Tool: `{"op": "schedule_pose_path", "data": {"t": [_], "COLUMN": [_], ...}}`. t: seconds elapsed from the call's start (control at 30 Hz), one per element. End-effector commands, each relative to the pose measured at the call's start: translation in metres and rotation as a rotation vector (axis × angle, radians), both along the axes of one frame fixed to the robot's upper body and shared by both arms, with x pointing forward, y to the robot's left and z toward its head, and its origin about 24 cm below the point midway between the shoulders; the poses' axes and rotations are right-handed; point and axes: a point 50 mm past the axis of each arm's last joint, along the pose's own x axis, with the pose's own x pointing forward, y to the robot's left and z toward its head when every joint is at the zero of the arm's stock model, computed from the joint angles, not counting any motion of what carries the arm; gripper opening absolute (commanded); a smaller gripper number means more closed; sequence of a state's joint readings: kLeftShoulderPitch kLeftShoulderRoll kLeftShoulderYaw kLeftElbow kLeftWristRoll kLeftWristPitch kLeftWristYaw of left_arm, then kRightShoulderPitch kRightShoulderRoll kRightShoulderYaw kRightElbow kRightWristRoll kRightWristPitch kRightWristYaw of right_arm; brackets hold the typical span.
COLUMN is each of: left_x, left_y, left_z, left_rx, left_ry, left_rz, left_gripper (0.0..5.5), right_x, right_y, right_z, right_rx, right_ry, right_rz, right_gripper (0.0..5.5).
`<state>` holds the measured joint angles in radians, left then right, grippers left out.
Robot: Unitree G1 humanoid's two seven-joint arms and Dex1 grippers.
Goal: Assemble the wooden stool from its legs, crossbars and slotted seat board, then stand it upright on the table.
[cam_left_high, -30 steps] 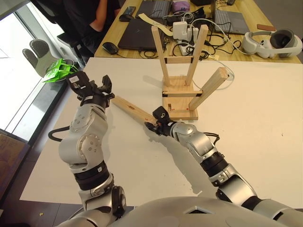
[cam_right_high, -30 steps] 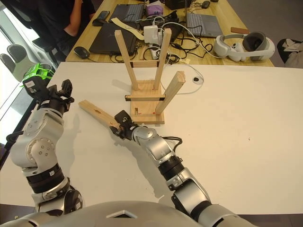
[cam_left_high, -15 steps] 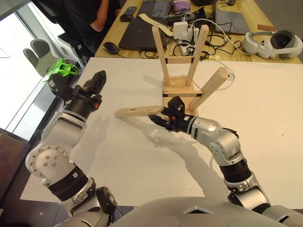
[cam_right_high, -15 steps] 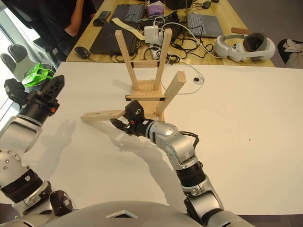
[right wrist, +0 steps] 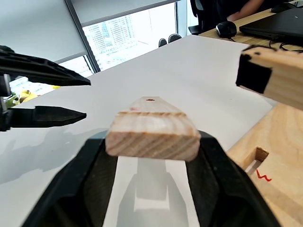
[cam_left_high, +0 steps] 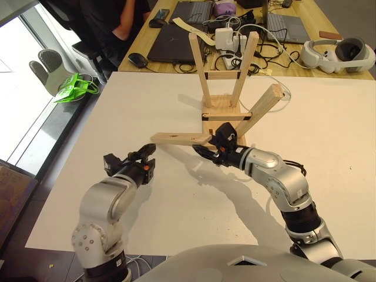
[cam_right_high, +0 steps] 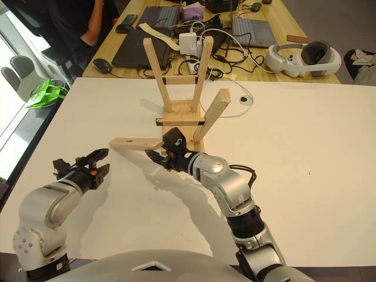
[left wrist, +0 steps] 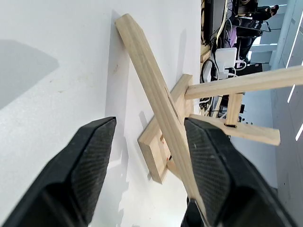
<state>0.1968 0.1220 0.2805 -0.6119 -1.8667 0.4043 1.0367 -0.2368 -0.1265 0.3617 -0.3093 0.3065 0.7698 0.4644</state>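
The slotted seat board (cam_left_high: 218, 138) lies flat on the white table (cam_left_high: 329, 176). Two legs joined by a crossbar (cam_left_high: 225, 74) stand up from it, and a third leg (cam_left_high: 262, 109) leans out to the right. My right gripper (cam_left_high: 205, 150) is shut on one end of a loose wooden leg (cam_left_high: 176, 139), held nearly level above the table just left of the board. The right wrist view shows that leg's end (right wrist: 151, 133) clamped between the fingers (right wrist: 102, 177). My left gripper (cam_left_high: 141, 162) hovers open, low over the table, below and left of the leg's free end (left wrist: 142, 71).
Laptops, cables, a mouse and a headset (cam_left_high: 338, 54) crowd the wooden desk behind the table. A green object (cam_left_high: 71, 89) sits off the table's left edge. Bare tabletop stretches to the right and front.
My left arm has swung down from the table's left edge to low over the table near the leg. The right gripper has lifted the loose leg level and drawn it toward the seat board.
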Motion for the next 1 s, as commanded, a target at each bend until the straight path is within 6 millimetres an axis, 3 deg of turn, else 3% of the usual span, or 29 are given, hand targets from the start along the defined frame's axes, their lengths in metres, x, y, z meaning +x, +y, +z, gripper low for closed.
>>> {"op": "schedule_pose_path", "data": {"t": [0.03, 0.23, 0.4, 0.67, 1.0], "left_x": [0.019, 0.024, 0.025, 0.051, 0.051], "left_y": [-0.013, -0.020, -0.010, -0.010, -0.028], "left_z": [-0.007, -0.030, -0.042, -0.031, -0.030], "left_rx": [-0.077, -0.101, -0.071, -0.139, -0.195], "left_ry": [-0.006, 0.068, 0.108, 0.005, -0.015], "left_rz": [0.054, 0.117, 0.226, 0.320, 0.268], "left_gripper": [2.66, 2.66, 2.66, 2.66, 2.66], "right_x": [0.002, 0.003, 0.002, 0.000, -0.002], "right_y": [0.003, 0.006, 0.006, 0.006, 0.003], "right_z": [0.007, 0.011, 0.014, 0.013, 0.010], "right_rx": [0.002, 0.010, 0.008, -0.009, -0.020], "right_ry": [-0.028, -0.035, -0.041, -0.039, -0.032], "right_rz": [0.044, 0.068, 0.095, 0.135, 0.141], "right_gripper": [2.05, 2.05, 2.05, 2.05, 2.05]}}
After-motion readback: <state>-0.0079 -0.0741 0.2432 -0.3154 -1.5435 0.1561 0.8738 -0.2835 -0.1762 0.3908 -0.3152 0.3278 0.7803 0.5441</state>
